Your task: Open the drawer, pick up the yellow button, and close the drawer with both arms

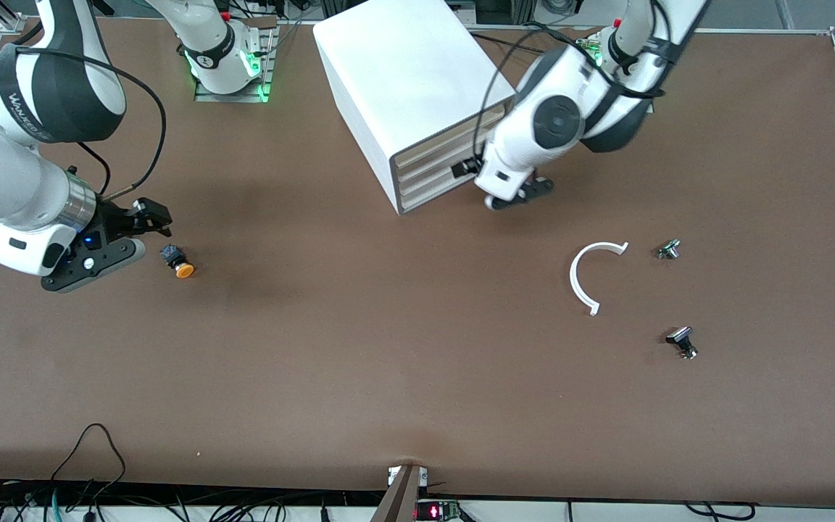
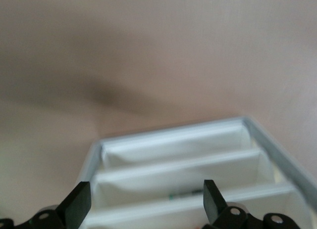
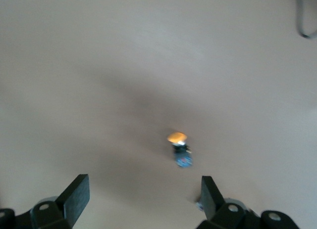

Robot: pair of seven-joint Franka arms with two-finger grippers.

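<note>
Button (image 1: 179, 264) on table beside wide-open empty right hand (image 1: 143, 219), left hand (image 1: 521, 193) spread at drawer (image 1: 441, 147).

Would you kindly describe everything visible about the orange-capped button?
The button is tiny, with a round orange cap and a dark body showing a bluish end. It lies on its side on the bare brown table toward the right arm's end, beside the open right pincer, which does not touch it.

I see a matt brown table (image 1: 417, 377); the cabinet (image 1: 406, 69) looks smooth white plastic, its drawer fronts (image 1: 435, 163) cream; the button (image 1: 178, 262) has a glossy orange cap; the arms' shells look glossy white plastic.
</note>
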